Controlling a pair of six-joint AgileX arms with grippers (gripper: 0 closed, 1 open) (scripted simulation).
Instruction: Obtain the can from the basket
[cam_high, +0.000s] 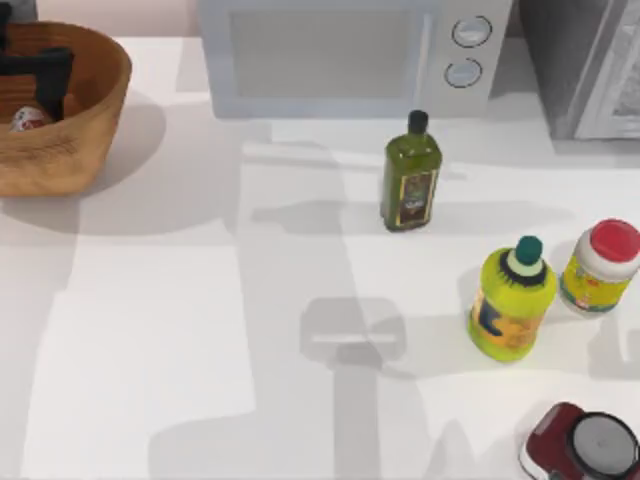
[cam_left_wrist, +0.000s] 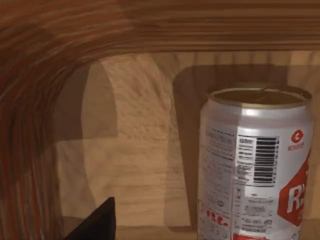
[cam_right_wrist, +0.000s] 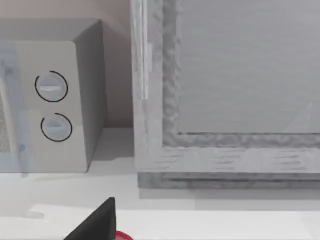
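Reaching: left gripper (cam_high: 45, 85) down inside the basket (cam_high: 85, 130) at the table's far left corner, dark body over the bowl, just beside the can (cam_high: 28, 118).
Left fingers: one dark fingertip (cam_left_wrist: 95, 225) seen at the edge of the left wrist view; how far open, cannot tell; nothing seen in its hold.
Can: in the basket, on its floor, near the left side in the top view; white with red marks, pale tan top.
Can axis: long axis upright, top end up, tan lid and tab facing up in the left wrist view (cam_left_wrist: 255, 165); barcode and red logo on the side toward the camera.
Can contact: stands apart from the fingertip, close to the ribbed basket wall (cam_left_wrist: 150, 25) behind it.
Right gripper: off the table's right side; one dark fingertip (cam_right_wrist: 97, 222) in the right wrist view, facing the microwave (cam_right_wrist: 55, 105) and a grey cabinet (cam_right_wrist: 225, 90); opening cannot tell.
Table: green bottle (cam_high: 410, 175) near the middle back; yellow-green bottle (cam_high: 512, 300) and yellow jar (cam_high: 600, 268) side by side at right; dark red container (cam_high: 580, 445) at the near right corner.
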